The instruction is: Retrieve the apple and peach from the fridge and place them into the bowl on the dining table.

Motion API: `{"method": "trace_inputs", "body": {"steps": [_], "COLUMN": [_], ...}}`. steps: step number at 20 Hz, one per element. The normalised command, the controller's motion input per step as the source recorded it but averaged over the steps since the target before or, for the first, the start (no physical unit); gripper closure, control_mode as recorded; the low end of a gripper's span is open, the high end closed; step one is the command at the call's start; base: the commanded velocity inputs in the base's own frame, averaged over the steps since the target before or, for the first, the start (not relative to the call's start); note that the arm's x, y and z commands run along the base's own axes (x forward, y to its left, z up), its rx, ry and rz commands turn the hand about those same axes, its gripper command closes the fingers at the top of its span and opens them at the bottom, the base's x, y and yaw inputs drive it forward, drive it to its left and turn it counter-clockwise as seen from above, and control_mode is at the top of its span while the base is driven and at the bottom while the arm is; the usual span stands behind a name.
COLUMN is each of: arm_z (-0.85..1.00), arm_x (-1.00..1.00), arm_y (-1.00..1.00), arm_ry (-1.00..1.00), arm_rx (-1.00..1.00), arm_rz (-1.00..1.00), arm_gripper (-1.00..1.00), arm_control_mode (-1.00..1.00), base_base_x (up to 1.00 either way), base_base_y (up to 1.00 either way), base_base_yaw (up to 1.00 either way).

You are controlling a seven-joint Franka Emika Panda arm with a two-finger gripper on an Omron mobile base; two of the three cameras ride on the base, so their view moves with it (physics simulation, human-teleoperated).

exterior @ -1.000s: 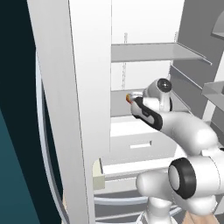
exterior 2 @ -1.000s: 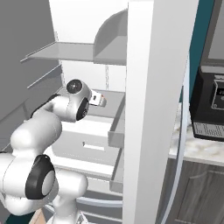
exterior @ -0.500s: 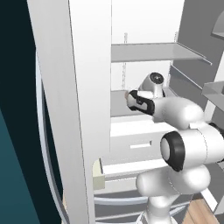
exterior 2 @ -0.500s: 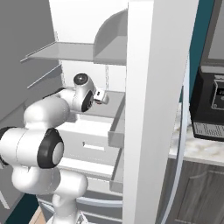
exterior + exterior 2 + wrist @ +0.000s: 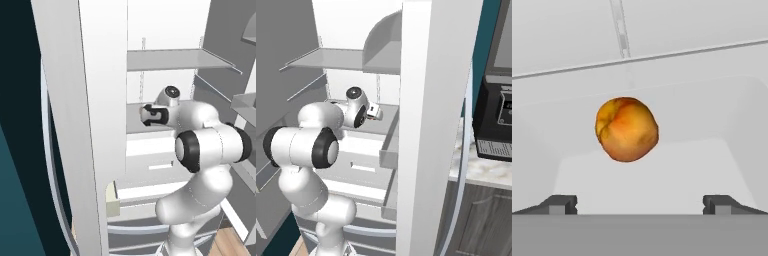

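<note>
Reaching into the open fridge (image 5: 95,125), the white arm was recorded with its gripper (image 5: 639,202) directed at the rear of the white interior; in the hand view the two dark fingertips (image 5: 559,204) were seen spread wide at the lower edge, with nothing between them — the hand was open and empty. The peach (image 5: 626,129), orange with darker brownish shading and a faint crease, was shown ahead of the gripper and slightly toward the left fingertip, resting on the clear middle shelf, with the white drawer showing through beneath it; no contact between it and either fingertip was visible. Behind the peach a horizontal ledge and a vertical metal rail (image 5: 620,30) on the back wall were depicted.

In the left base view the gripper (image 5: 148,115) was seen at the level of the middle shelf (image 5: 137,124), beneath an upper grey shelf (image 5: 175,59); a white drawer (image 5: 150,155) lay below it, and a small cream-coloured block (image 5: 112,199) was set at the foot of the door edge. In the right base view the gripper (image 5: 374,111) was shown above the same shelf, beside the fridge's tall white door panel (image 5: 431,125); to the right of that panel a dark appliance (image 5: 496,120) was seen standing on a marble counter (image 5: 486,172) above dark grey cabinets (image 5: 481,220). The peach itself could not be made out in either base view.
</note>
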Motion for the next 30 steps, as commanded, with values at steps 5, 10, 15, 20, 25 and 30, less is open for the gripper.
{"method": "trace_inputs", "body": {"steps": [5,10,15,20,25,30], "arm_z": [-0.14,-0.03,-0.05,-0.18,-0.38,-0.58], "arm_x": [0.44,0.45,0.41,0.31,0.17,0.09], "arm_y": [0.00,0.00,0.00,0.00,0.00,0.00], "arm_ry": [0.00,0.00,0.00,0.02,0.04,0.07], "arm_rx": [0.00,0.00,0.00,0.00,0.00,0.00], "arm_rz": [0.00,0.00,0.00,0.00,0.00,0.00], "arm_gripper": [-1.00,-1.00,-1.00,-1.00,-1.00,-1.00], "arm_control_mode": [-1.00,-1.00,-1.00,-1.00,-1.00,-1.00], "base_base_x": [0.00,0.00,0.00,0.00,0.00,0.00], "base_base_y": [0.00,0.00,0.00,0.00,0.00,0.00], "base_base_yaw": [0.00,0.00,0.00,0.00,0.00,0.00]}}
